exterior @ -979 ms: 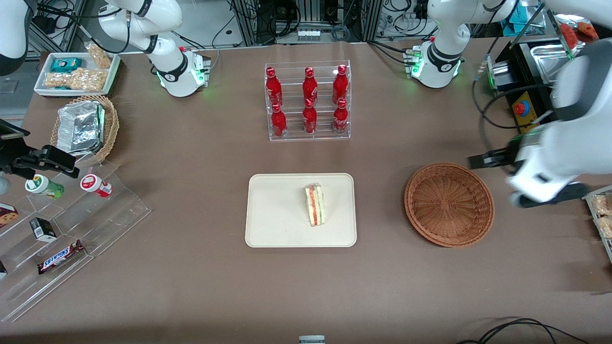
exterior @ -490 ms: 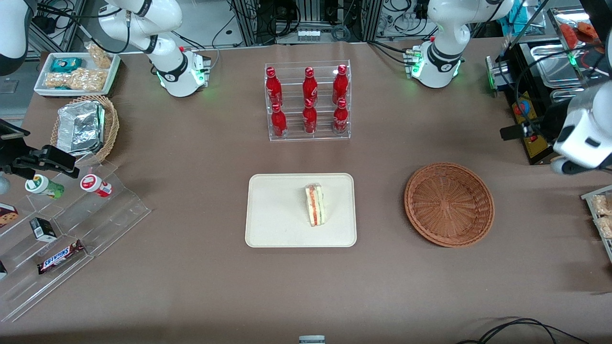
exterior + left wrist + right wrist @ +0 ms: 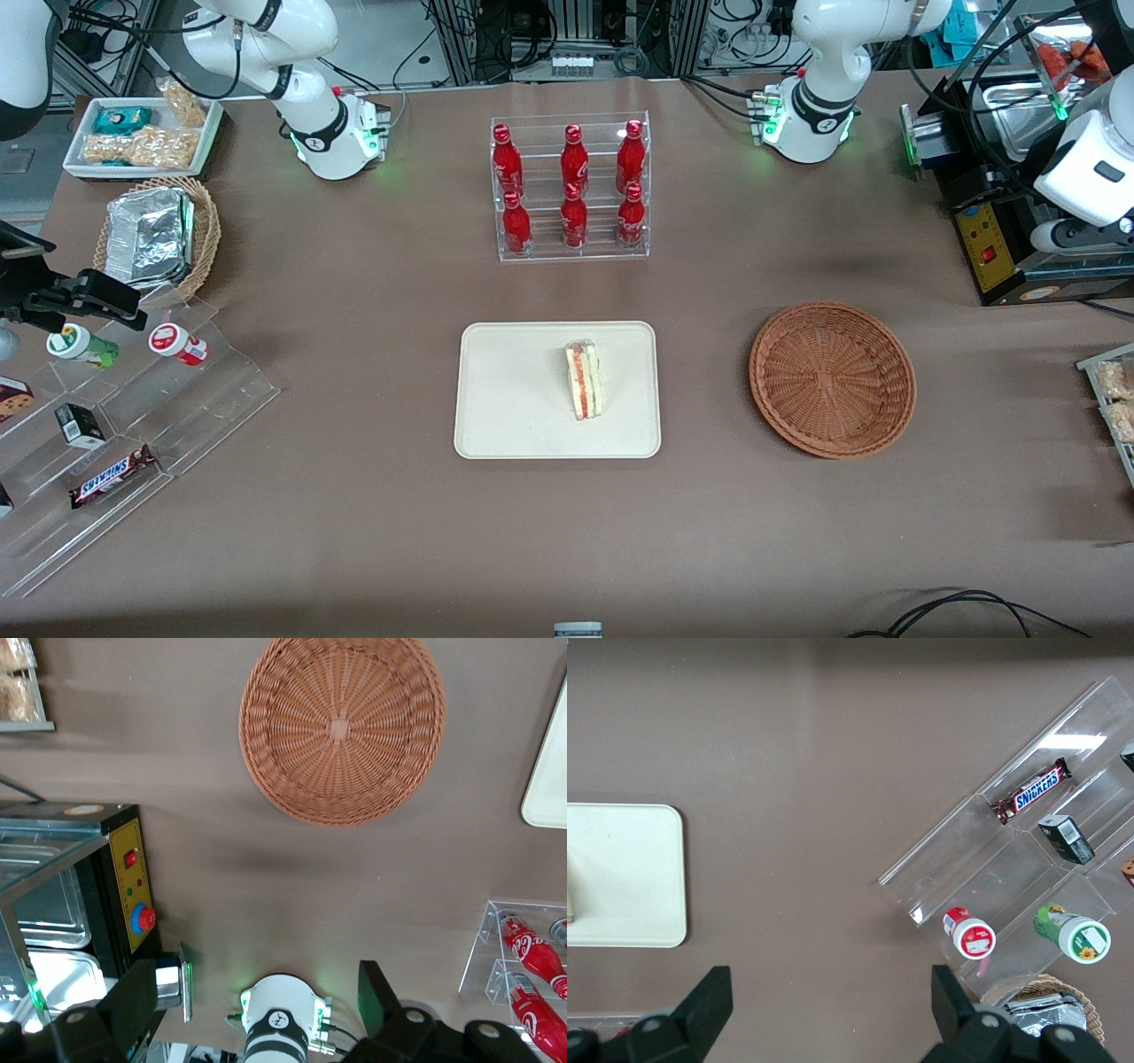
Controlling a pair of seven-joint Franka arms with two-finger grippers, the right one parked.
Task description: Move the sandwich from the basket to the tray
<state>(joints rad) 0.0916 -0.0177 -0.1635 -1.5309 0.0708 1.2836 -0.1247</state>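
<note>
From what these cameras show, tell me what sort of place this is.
Probably a robotics lab staged as a snack counter: a paper-covered table, an acrylic rack of red bottles, a sandwich on a tray, an empty basket. The hand is open, above the table.

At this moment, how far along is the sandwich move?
It looks done: the sandwich lies on the tray, and the basket holds nothing. Nothing is in hand: the pincer is open and empty, raised above the working arm's end of the table, away from the basket. Nothing appears left except perhaps parking the arm.
</note>
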